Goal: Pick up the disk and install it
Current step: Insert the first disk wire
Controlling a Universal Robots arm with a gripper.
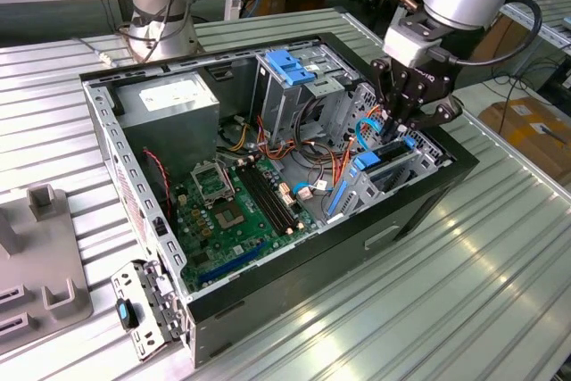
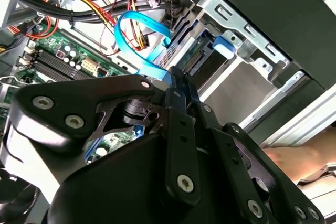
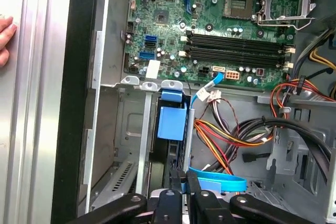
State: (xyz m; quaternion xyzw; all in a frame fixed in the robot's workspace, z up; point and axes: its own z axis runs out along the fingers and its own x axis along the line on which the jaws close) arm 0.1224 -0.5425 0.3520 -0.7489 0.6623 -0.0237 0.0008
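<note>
Hand: the hand (image 1: 401, 131) is clenched, its fingertips drawn together with nothing seen between them. It hangs point-down inside the open computer case (image 1: 268, 296), over the drive cage (image 1: 417, 167) at the case's corner.

Disk: the disk (image 1: 379, 165) is directly below the fingertips, standing on edge in a slot of the cage with its blue frame uppermost. In the first wrist view its blue tab (image 3: 172, 123) lies just ahead of the hand (image 3: 184, 181). In the second wrist view the grey body and blue frame (image 2: 207, 52) sit just beyond the tips (image 2: 178, 80). Whether the tips touch the frame cannot be told.

Progress: the disk looks slotted into the cage, though how deep it sits cannot be judged.

Handling: probably stiff and dense for its size, with smooth metal faces that could slip. It is likely sensitive to knocks, and its plastic frame should give a little under pressure.

Where to hold: the blue frame's upper edge is the only part within reach of the hand, so a pinch across that edge seems the best purchase.

Close to the hand: a blue cable (image 2: 131, 30) loops right beside the fingertips and could snag.

Away from the hand: a circuit board (image 1: 227, 211) lies farther inside the case. A person's fingers (image 3: 5, 38) rest on the tabletop (image 1: 473, 292) outside the case wall.
</note>
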